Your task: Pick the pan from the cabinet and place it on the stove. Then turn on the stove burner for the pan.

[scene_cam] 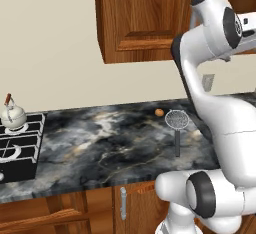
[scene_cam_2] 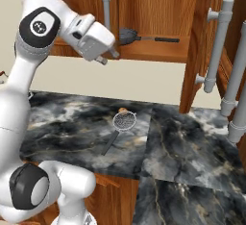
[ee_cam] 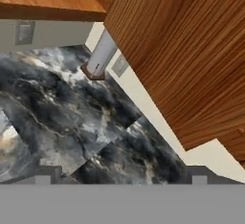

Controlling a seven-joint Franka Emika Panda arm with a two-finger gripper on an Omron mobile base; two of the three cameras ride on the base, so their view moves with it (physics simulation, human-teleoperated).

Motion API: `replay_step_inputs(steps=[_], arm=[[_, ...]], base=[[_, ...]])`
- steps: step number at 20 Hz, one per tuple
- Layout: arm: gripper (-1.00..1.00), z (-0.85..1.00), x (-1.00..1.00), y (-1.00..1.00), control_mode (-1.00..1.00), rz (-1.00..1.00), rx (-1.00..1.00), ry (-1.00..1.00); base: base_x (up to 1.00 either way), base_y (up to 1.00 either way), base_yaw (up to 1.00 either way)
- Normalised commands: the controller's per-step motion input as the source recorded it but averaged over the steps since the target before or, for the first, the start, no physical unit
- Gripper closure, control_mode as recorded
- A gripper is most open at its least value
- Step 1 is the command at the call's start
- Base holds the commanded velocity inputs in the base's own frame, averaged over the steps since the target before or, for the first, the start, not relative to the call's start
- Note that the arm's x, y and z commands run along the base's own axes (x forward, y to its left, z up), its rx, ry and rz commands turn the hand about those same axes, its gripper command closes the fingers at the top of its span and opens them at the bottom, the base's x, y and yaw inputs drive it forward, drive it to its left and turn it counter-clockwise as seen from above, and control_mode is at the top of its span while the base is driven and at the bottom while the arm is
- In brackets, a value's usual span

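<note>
The dark pan (scene_cam_2: 128, 35) sits on the bottom shelf of the open wooden cabinet (scene_cam_2: 156, 52), its thin handle (scene_cam_2: 161, 39) pointing right. My gripper (scene_cam_2: 108, 57) hangs just left of and slightly below the pan, in front of the shelf edge, apart from it. In the hand view the gripper (ee_cam: 120, 178) is open, its tips far apart with nothing between them, looking down past the cabinet's wooden underside (ee_cam: 182, 50) at the counter. The black stove (scene_cam: 20, 147) lies at the far left of the counter. The cabinet (scene_cam: 142, 18) also hangs above the counter in the left base view.
A white kettle (scene_cam: 12, 116) stands on the stove's rear burner. A silver mesh strainer (scene_cam_2: 124, 121) and a small orange thing (scene_cam_2: 123, 109) lie on the dark marble counter (scene_cam_2: 72, 128). The swung-open cabinet door (scene_cam_2: 199, 31) with grey bar handles (scene_cam_2: 216, 46) stands right of the pan.
</note>
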Motion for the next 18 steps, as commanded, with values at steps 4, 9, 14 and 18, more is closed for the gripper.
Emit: replay_step_inputs(steps=[4,9,14,18], arm=[[-1.00,0.12,0.10,0.28,-1.00,0.18,0.13,-0.24],[-1.00,0.07,0.09,0.27,-1.00,0.21,0.11,-0.28],[-1.00,0.15,0.23,0.18,-1.00,0.21,0.10,-0.27],[-1.00,0.14,0.35,0.29,-1.00,0.22,0.02,-0.18]], base=[[0.00,0.00,0.00],[0.00,0.00,0.00],[0.00,0.00,0.00],[0.00,0.00,0.00]])
